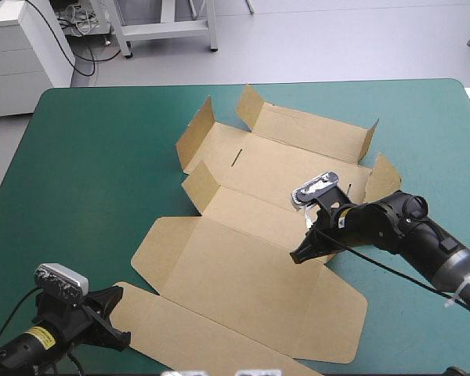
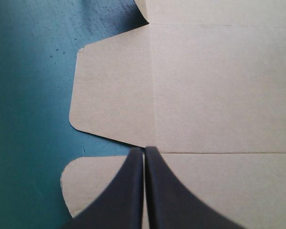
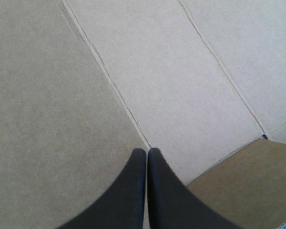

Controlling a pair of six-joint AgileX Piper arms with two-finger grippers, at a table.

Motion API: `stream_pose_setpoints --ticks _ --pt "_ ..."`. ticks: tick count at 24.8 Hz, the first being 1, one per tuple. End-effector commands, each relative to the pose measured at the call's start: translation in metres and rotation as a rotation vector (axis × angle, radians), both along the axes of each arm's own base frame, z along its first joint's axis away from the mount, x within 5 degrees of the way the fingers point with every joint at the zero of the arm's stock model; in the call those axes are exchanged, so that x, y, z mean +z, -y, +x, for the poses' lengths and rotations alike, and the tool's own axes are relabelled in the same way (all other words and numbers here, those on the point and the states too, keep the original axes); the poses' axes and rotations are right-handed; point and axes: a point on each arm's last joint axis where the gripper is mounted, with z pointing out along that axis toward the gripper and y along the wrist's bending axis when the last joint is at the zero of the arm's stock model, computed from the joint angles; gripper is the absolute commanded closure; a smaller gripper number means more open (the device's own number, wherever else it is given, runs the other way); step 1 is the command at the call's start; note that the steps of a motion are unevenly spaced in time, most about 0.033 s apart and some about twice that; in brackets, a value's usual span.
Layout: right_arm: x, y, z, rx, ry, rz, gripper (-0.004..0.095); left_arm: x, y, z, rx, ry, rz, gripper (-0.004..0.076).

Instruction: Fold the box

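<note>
The brown box [image 1: 243,266] lies as a cut sheet spread over the middle of the table, near panels flat, far flaps [image 1: 196,137] tilted up. My right gripper [image 1: 298,257] is shut, its tip held above a crease in the sheet's middle; in the right wrist view the gripper [image 3: 147,151] points at that crease on the box [image 3: 171,71]. My left gripper [image 1: 119,296] is shut at the sheet's near-left corner. In the left wrist view it [image 2: 144,150] points at the fold between the near strip and the main panel [image 2: 219,86], beside a rounded side flap [image 2: 114,95].
The teal-green cover [image 1: 102,157] stretches wide to the left of the box and along the far edge. Raised flaps stand at the box's far side [image 1: 368,141] and right side [image 1: 384,184]. The near strip of board reaches the table's front edge.
</note>
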Motion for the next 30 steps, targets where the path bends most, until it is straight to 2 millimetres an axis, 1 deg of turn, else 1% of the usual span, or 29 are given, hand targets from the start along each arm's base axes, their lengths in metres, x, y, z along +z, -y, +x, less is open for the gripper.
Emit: stream_pose_setpoints --ticks 1,19,22,24,26,27,28,29,30 --pt "0.0163 -0.0009 0.0013 -0.003 0.076 0.045 0.0915 0.0119 0.0019 0.0044 0.010 0.060 -0.048 0.0732" --pt "0.0165 -0.0010 0.0015 0.004 0.083 0.043 0.0913 0.0119 0.0019 0.0044 0.010 0.060 -0.048 0.0732" --pt "0.0165 -0.0010 0.0015 0.002 0.082 0.044 0.0886 0.0119 0.0019 0.0044 0.010 0.060 -0.048 0.0732" --pt "0.0163 -0.0009 0.0013 0.002 0.079 0.043 0.0827 0.0119 0.0019 0.0044 0.010 0.060 -0.048 0.0732" --pt "0.0163 -0.0009 0.0013 0.001 0.078 0.044 0.0740 0.0119 0.0019 0.0044 0.010 0.060 -0.048 0.0732" --pt "0.0163 -0.0009 0.0013 0.001 0.078 0.044 0.0684 0.0119 0.0019 0.0044 0.010 0.060 -0.048 0.0732" --pt "0.0163 -0.0009 0.0013 0.001 0.078 0.044 0.0585 0.0119 0.0019 0.0044 0.010 0.060 -0.048 0.0732" --pt "0.0164 -0.0009 0.0014 0.001 0.080 0.044 0.0533 0.0119 0.0019 0.0044 0.010 0.060 -0.048 0.0732" --pt "0.0165 -0.0009 0.0016 0.001 0.082 0.044 0.0442 0.0119 0.0019 0.0044 0.010 0.060 -0.048 0.0732"
